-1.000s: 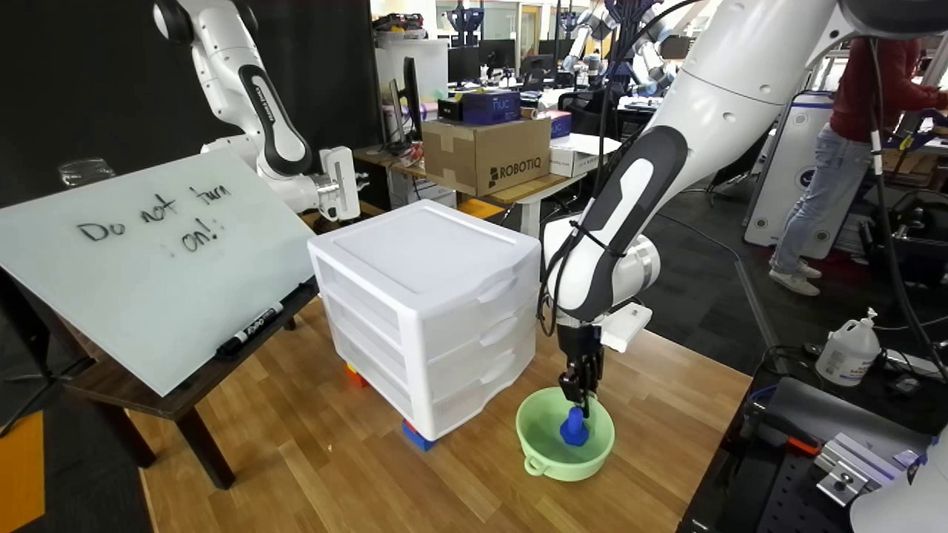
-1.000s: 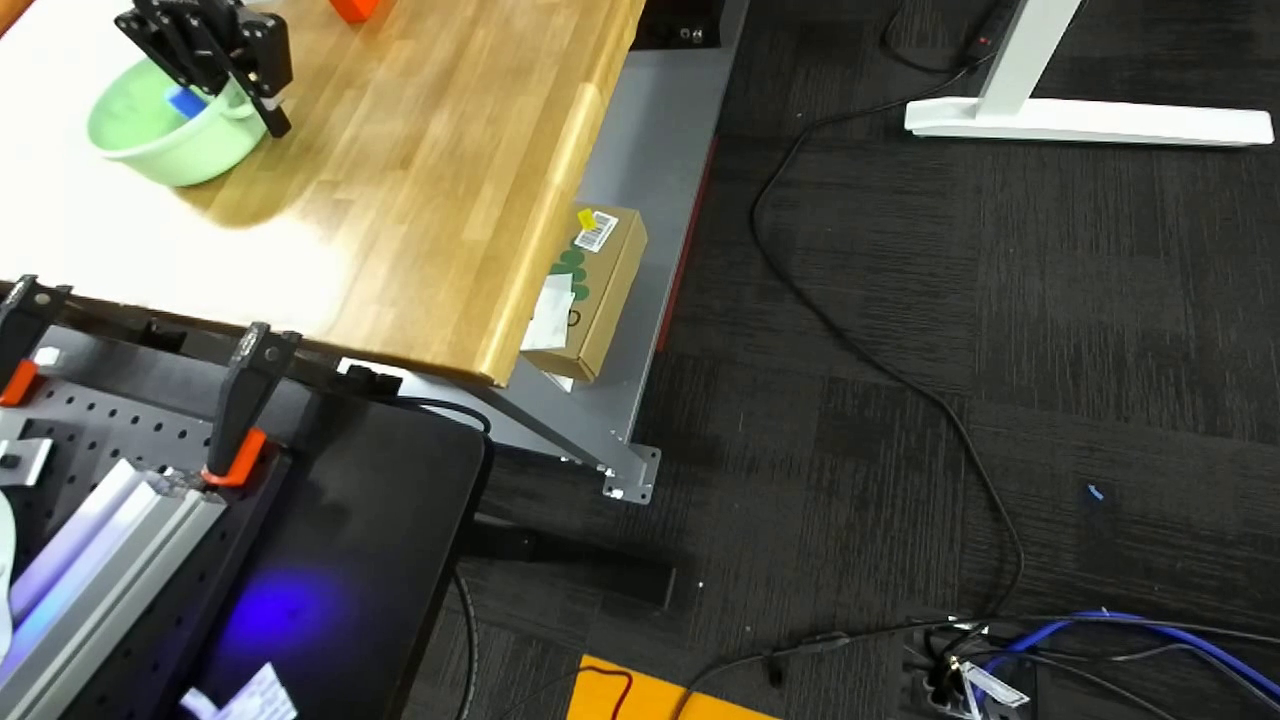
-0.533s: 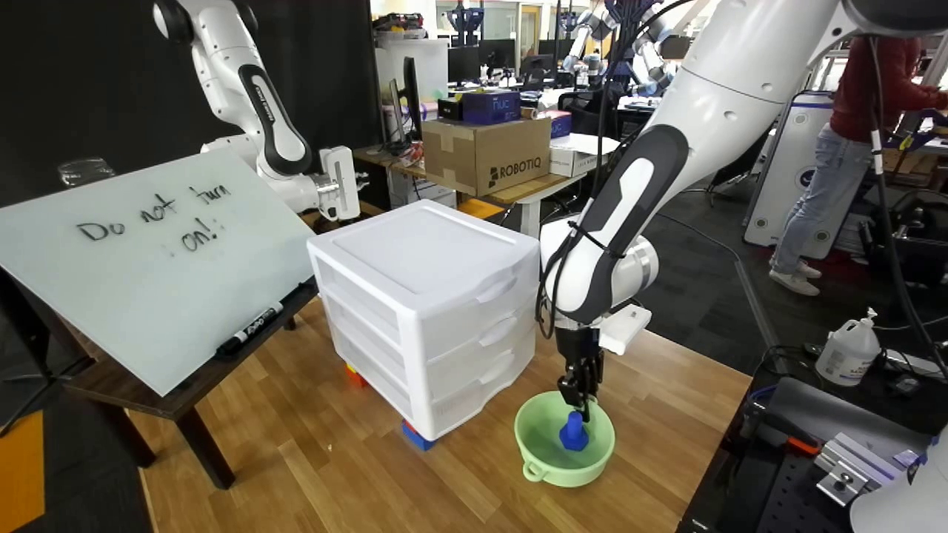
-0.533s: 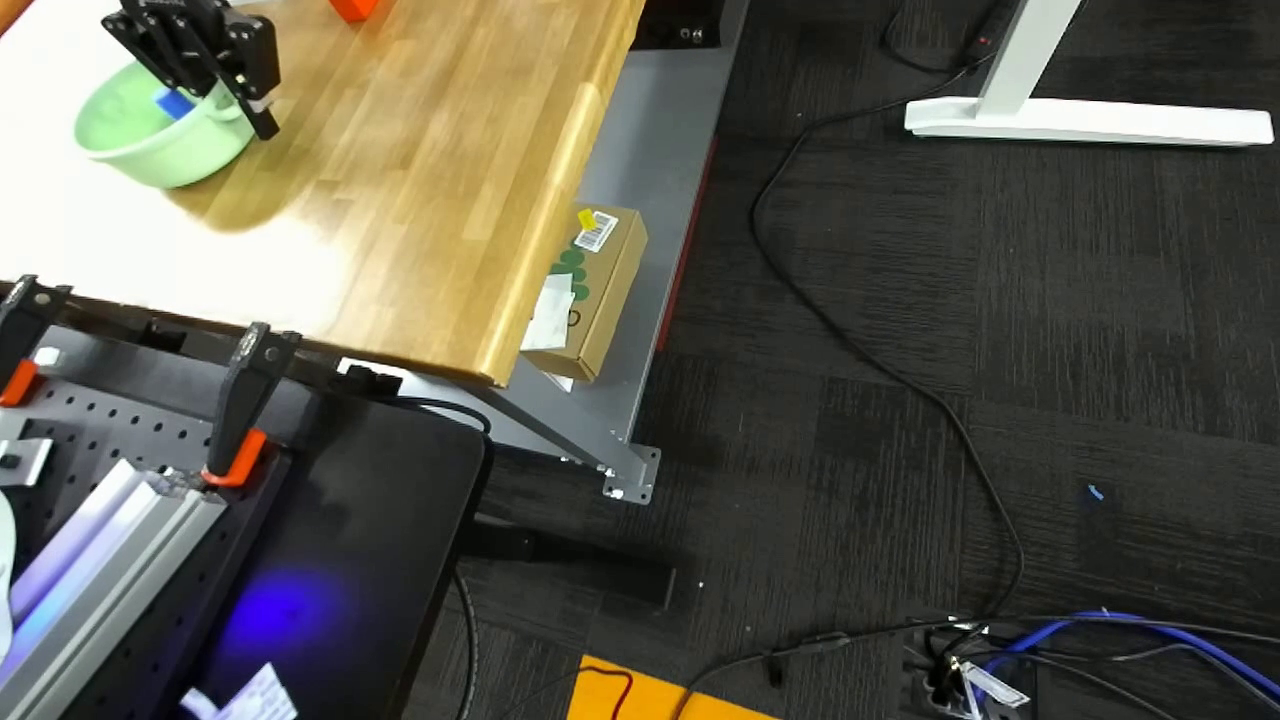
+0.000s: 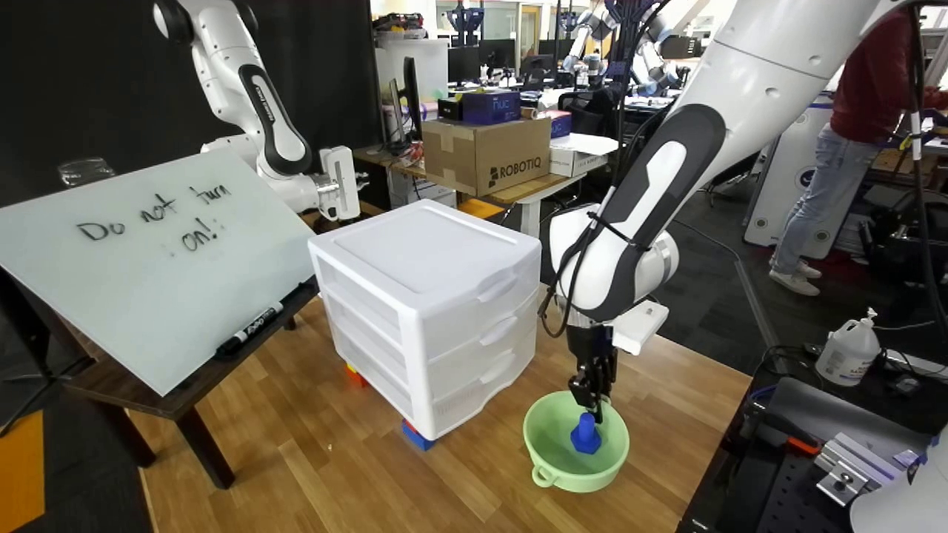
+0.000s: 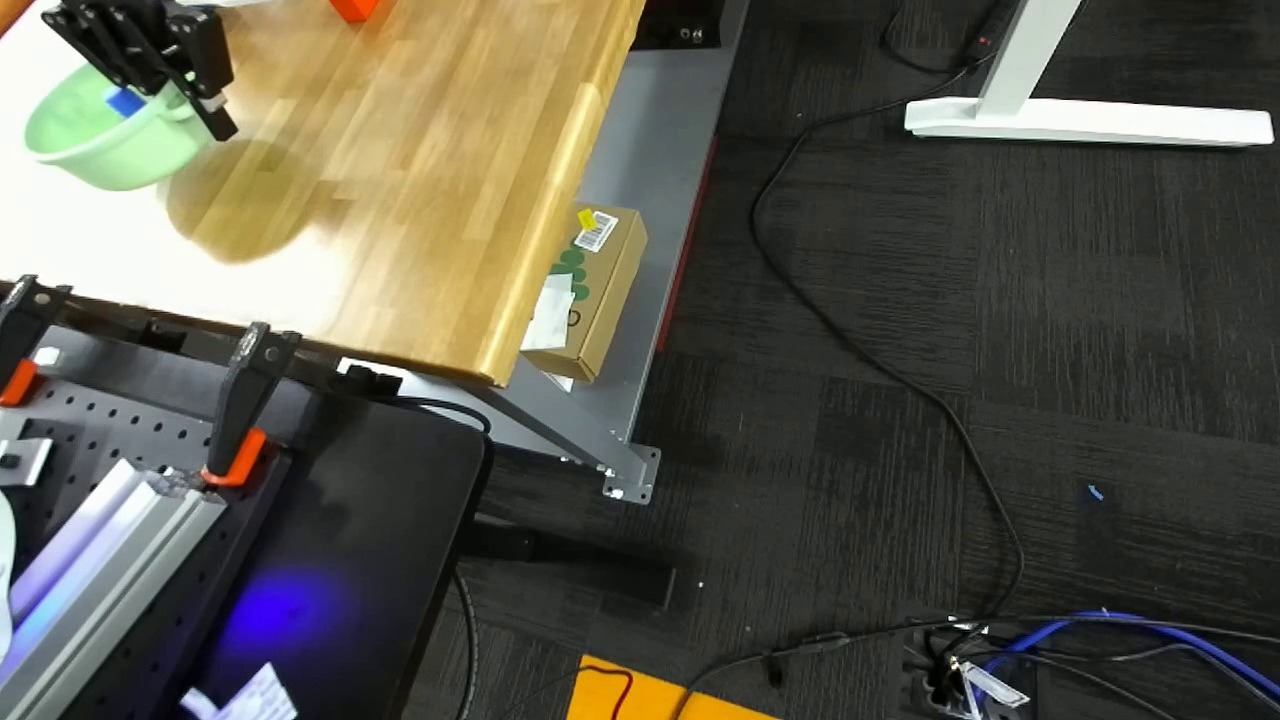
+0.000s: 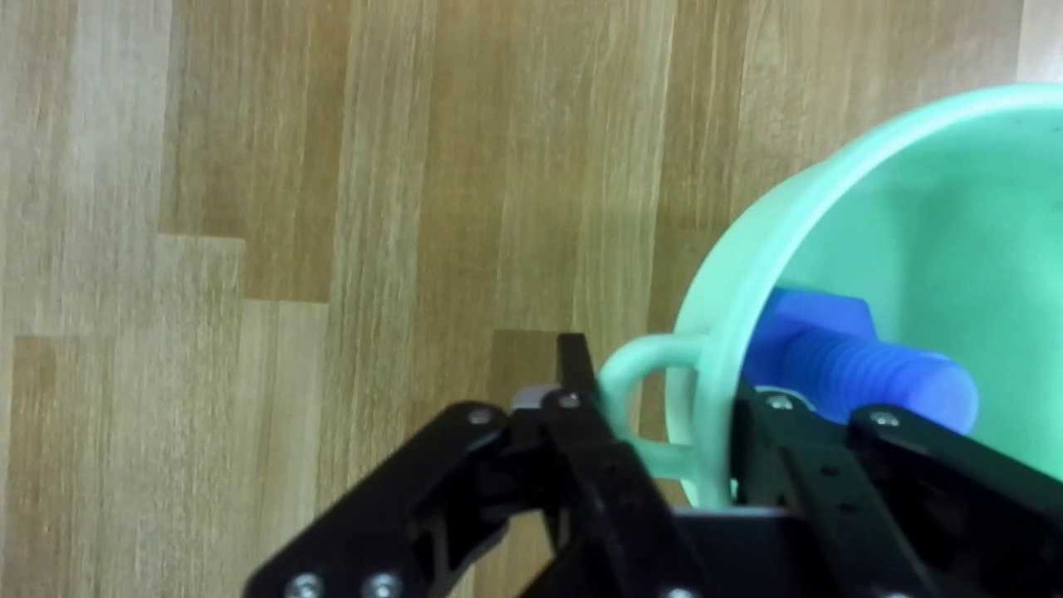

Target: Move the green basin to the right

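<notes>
Over one wooden table point(image 5: 296, 437), one pincer point(image 7: 660, 378) is closed on one green basin point(image 5: 549, 437) at a handle point(image 7: 652, 352), one blue bolt point(image 7: 864, 370) inside.

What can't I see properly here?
Green basin: wrist view, cut off by the right edge.
Blue bolt: wrist view, partly hidden by the jaws, shut on the basin.
Orange block: in an exterior view, cut off by the top edge.
Label on cardboard box: in an exterior view, too small to read.
</notes>
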You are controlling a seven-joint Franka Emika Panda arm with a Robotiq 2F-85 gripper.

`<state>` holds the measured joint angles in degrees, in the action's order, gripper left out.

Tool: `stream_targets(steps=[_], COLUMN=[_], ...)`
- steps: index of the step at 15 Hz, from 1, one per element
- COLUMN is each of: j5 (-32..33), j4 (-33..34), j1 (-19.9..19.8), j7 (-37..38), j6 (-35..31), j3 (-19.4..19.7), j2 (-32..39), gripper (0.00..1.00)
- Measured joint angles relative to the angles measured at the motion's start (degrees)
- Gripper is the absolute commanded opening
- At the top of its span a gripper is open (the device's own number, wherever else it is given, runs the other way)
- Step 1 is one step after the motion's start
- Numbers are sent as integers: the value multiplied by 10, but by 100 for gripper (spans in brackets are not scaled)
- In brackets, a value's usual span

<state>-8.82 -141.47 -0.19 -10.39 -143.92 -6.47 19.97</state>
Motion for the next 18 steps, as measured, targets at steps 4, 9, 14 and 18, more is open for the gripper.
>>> stream_targets(steps=[4, 9, 14, 18], j5=[0, -34, -128, -186], j4=[-32, -67, -111, -149], j1=[0, -23, -78, -92], j7=[6, -13, -103, -155], j6=[-2, -24, -49, -56], j3=[2, 15, 26, 43], j2=[-32, -54, -100, -128], gripper=[8, 8, 8, 8])
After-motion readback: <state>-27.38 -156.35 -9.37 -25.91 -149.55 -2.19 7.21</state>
